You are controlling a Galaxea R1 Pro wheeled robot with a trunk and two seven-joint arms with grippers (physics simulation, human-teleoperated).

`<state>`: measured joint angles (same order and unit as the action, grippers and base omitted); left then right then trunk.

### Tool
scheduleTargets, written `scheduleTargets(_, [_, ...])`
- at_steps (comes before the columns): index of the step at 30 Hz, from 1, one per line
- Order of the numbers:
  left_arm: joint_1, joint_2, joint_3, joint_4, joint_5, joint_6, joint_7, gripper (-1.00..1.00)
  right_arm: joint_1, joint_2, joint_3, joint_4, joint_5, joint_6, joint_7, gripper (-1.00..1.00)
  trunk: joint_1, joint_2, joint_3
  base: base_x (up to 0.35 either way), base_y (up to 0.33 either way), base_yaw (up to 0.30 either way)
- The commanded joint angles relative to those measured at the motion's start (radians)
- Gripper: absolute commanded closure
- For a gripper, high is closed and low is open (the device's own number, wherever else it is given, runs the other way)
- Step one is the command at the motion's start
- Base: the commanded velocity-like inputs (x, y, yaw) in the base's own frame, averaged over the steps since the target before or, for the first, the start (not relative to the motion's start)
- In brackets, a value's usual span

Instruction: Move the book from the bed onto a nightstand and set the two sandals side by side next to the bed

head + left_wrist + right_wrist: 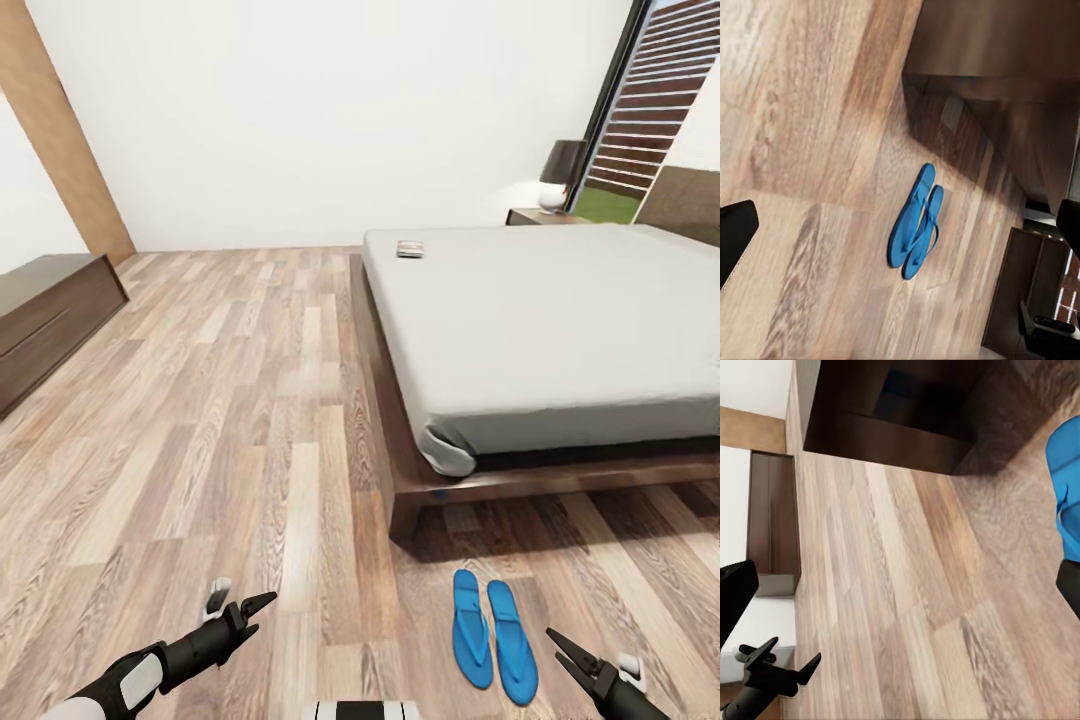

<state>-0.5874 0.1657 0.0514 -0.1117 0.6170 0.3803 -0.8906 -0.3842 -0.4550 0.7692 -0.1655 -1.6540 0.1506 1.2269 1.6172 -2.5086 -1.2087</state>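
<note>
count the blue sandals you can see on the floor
2. The left sandal and the right sandal lie side by side on the wood floor, just off the bed frame's near corner, between the two arms. Neither looks hidden.

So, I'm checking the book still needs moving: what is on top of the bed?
On the bed, only the book lies on the grey mattress, near its far corner. The part of the mattress beyond the picture's right edge cannot be seen.
</note>
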Motion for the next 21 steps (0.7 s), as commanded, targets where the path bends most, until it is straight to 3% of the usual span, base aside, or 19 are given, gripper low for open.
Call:
scheduleTargets(1, [0.000,0.000,0.005,0.000,0.000,0.009,-0.002,-1.00,-0.001,-0.001,0.007,0.000,-0.010,0.011,0.003,-1.00,0.000,0.000,-0.001,0.072,0.191,-0.143])
scheduleTargets(14, [0.000,0.000,0.005,0.000,0.000,0.009,-0.002,-1.00,-0.001,-0.001,0.009,0.000,-0.010,0.010,0.003,-1.00,0.000,0.000,-0.001,0.089,0.197,-0.038])
scheduleTargets(21, [0.000,0.000,0.005,0.000,0.000,0.009,-0.002,-1.00,-0.001,-0.001,0.009,0.000,-0.010,0.010,0.003,-1.00,0.000,0.000,-0.001,0.106,0.234,-0.129])
